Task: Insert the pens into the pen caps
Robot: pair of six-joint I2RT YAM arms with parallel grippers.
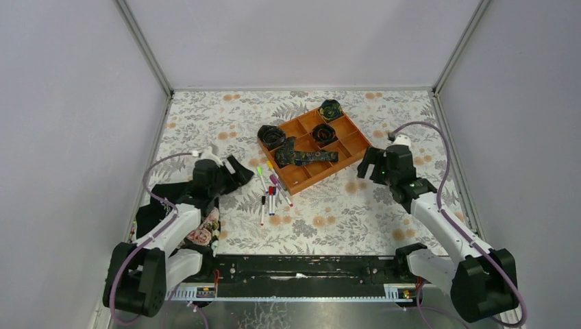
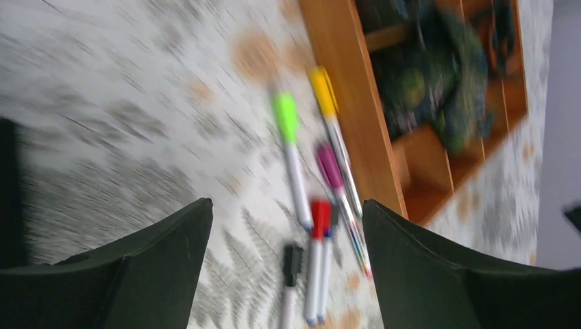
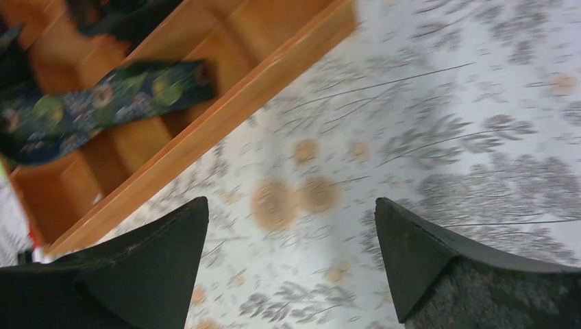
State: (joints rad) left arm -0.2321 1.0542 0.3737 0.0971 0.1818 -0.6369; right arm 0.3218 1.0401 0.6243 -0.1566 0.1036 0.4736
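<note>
The table (image 1: 342,226) carries a wooden tray (image 1: 353,144). The left gripper (image 2: 286,205) hangs to the left of the pens (image 1: 272,195) and the right gripper (image 3: 291,202) beside the tray, both jaws wide open and empty. The pens lie clustered against the tray's left edge, with coloured caps (image 2: 286,116) at their ends.

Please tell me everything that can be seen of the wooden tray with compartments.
The tray is orange-brown, wood by its look, rectangular, split by thin walls into several open compartments. It lies flat on the flowered tablecloth, turned at an angle. Dark patterned fabric rolls sit in some compartments; one long fabric strip lies across others. The pens lie beside its wall on the left arm's side; the yellow-capped pen runs close along it.
</note>
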